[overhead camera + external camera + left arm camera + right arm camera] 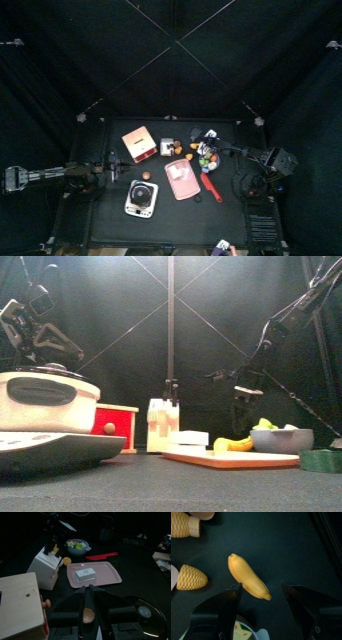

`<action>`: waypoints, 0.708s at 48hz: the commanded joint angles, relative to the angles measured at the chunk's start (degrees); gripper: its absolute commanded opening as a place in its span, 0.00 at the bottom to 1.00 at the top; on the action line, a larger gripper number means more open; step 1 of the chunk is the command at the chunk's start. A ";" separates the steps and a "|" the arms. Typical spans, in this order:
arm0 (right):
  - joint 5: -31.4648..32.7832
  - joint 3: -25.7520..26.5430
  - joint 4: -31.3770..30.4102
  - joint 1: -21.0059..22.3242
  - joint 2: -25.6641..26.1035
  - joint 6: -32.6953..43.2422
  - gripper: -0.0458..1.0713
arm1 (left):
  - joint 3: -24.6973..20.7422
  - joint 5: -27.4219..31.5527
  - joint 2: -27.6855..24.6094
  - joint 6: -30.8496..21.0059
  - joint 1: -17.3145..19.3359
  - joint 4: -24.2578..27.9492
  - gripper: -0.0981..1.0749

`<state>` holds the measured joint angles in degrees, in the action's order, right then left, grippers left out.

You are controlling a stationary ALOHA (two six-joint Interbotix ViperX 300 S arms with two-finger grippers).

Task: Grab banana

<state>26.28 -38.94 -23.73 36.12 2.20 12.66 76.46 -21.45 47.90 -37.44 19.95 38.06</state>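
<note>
Seen from above, the worktop (107, 225) is sitting small in the middle of the frame, crowded with a red-and-white box (138, 142), a pink tray (183, 180) and a cooker (142, 198); the right arm is reaching in from the right toward the clutter at centre right, where the banana cannot be picked out. In the front view, the banana (233, 444) is lying low at lower right, just beside the grey bowl (282, 439) and behind the tray's far edge, with the right arm hanging above it. In the left wrist view, the left hand (93, 614) is standing partly open and holding nothing, short of the tray (110, 579), resting aside. In the right wrist view, the right hand (261, 594) is spreading its jaws wide and empty around the lower end of the banana (248, 577), which is lying flat on the dark surface at the frame's centre. It is probably light, stiff and smooth plastic, so it may slip; gripping across its thick middle looks safest. Two corn pieces (190, 577) are sitting near on the left, while the right side is offering open room.
</note>
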 commanded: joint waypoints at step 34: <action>-2.46 2.64 1.32 0.26 -9.49 -6.77 0.87 | -0.53 0.00 -2.20 5.71 -0.09 -9.67 0.70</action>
<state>24.26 -36.91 -22.59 36.30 -7.29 5.80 76.55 -21.36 45.88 -31.90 19.78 29.27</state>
